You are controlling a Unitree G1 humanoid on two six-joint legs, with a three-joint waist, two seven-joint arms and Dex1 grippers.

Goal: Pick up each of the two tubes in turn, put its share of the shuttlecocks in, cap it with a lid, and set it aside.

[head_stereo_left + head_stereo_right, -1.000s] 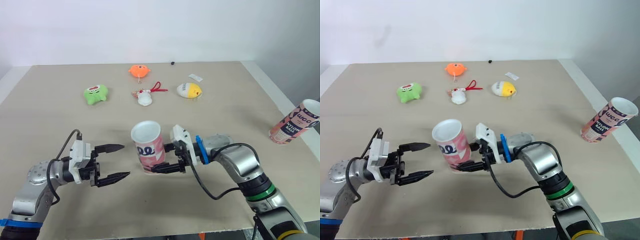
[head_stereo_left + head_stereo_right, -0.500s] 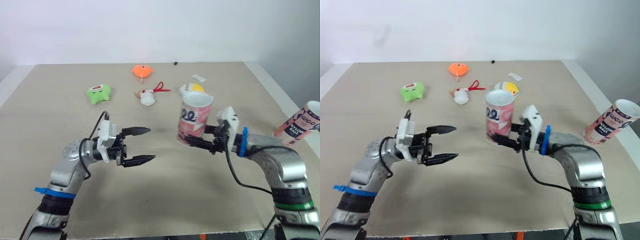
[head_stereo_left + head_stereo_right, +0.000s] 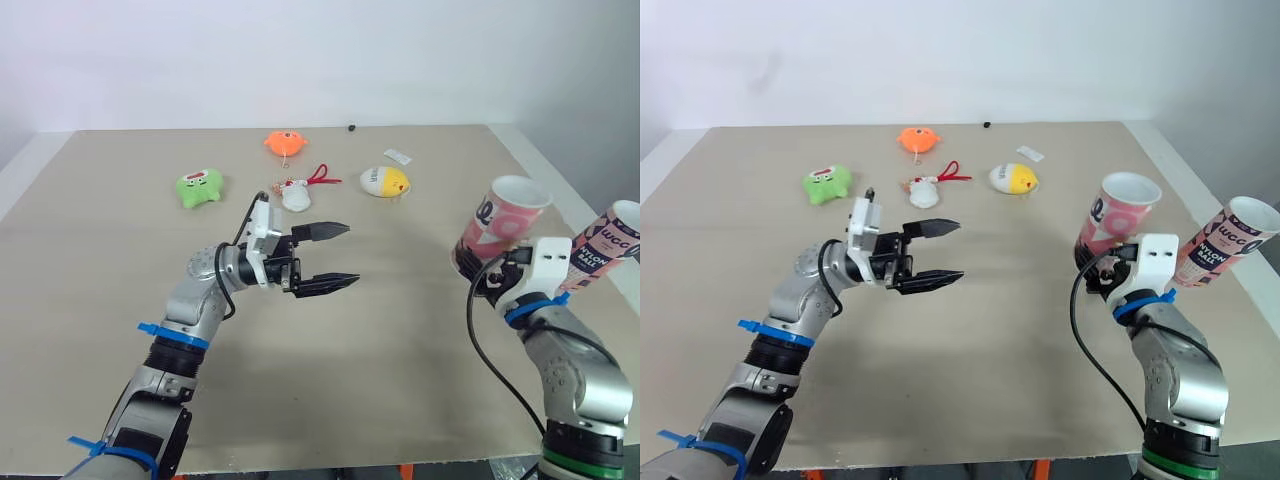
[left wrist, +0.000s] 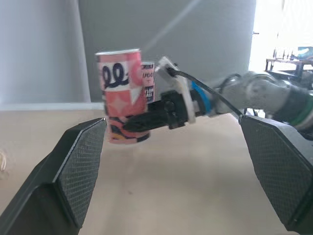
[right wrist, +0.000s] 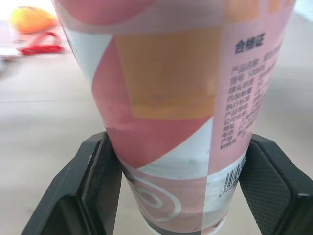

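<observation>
The right gripper [image 5: 178, 191] is clamped on the lower part of a pink, white and orange printed cardboard tube [image 3: 492, 232], one black finger on each side of it. This tube leans with its open mouth tipped toward the second pink printed tube [image 3: 603, 246], which sits just beside it at the right edge of the beige table [image 3: 400, 380]. I cannot tell whether the held tube's base touches the table.

The left gripper [image 3: 348, 254] is empty, its fingers spread wide, and hovers well apart from the second tube. Farther still from the second tube lie a yellow egg-shaped soft toy [image 3: 382, 181], a small white toy with a red cord [image 3: 293, 196], an orange round soft toy [image 3: 283, 142] and a green soft toy [image 3: 198, 187].

By the look of it, little of the task is settled. Both tubes stand open with no lid on, and what lies inside cannot be made out. Filling and capping seem to remain for each.

A second ago the held tube was well apart from the second tube, close to the left gripper. Half a second ago it was about halfway across. Now the two tubes are neighbours. Meanwhile the left arm has reached out toward the toys, fingers as wide as before.
</observation>
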